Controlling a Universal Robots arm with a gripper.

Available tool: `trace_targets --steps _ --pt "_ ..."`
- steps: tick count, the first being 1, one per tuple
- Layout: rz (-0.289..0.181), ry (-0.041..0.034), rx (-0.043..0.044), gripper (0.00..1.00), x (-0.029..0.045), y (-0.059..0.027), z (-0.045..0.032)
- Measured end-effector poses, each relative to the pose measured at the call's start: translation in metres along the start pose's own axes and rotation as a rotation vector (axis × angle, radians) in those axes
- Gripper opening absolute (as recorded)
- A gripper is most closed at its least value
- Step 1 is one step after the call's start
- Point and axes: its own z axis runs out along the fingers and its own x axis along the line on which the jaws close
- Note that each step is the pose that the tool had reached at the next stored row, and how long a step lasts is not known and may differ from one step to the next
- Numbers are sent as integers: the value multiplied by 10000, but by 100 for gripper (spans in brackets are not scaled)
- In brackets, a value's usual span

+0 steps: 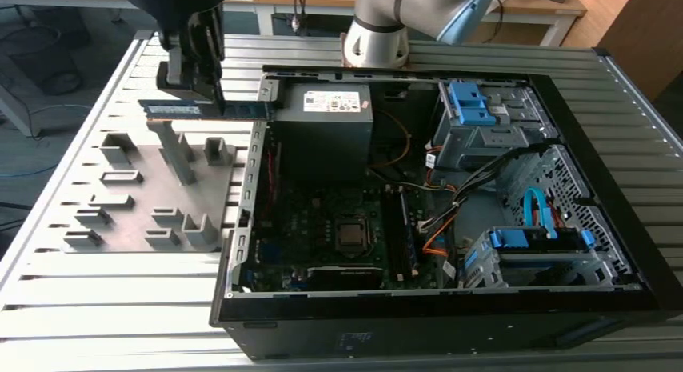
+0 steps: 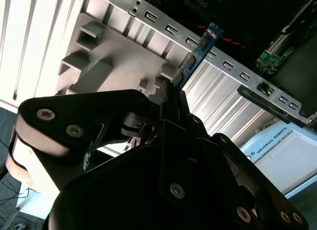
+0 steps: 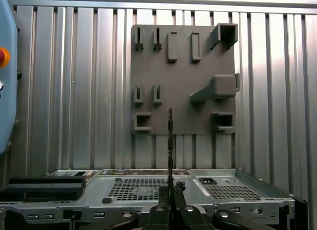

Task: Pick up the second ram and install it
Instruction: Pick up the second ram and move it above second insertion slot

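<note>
Above the grey fixture plate (image 1: 219, 188), just beside the wall of the open computer case (image 1: 449, 308) at the exterior view's left: tool (image 1: 206, 96) clenched on the second ram (image 1: 208, 110). Stick is held clear of the fixture, long edge roughly level, one end reaching toward the case. Both wrist views show it pinched in the tool, edge-on in the first wrist view. Risk, as judged: the narrow pinch could let the stick twist or slip if its end clips the case rim, and a tilted stick would jam at a motherboard (image 1: 320, 220) slot instead of seating
</note>
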Motion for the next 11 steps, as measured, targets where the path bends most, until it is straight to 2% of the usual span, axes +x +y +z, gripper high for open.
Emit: trace_targets --steps 11 --pt "0 0 -7 14 -3 -218 -10"
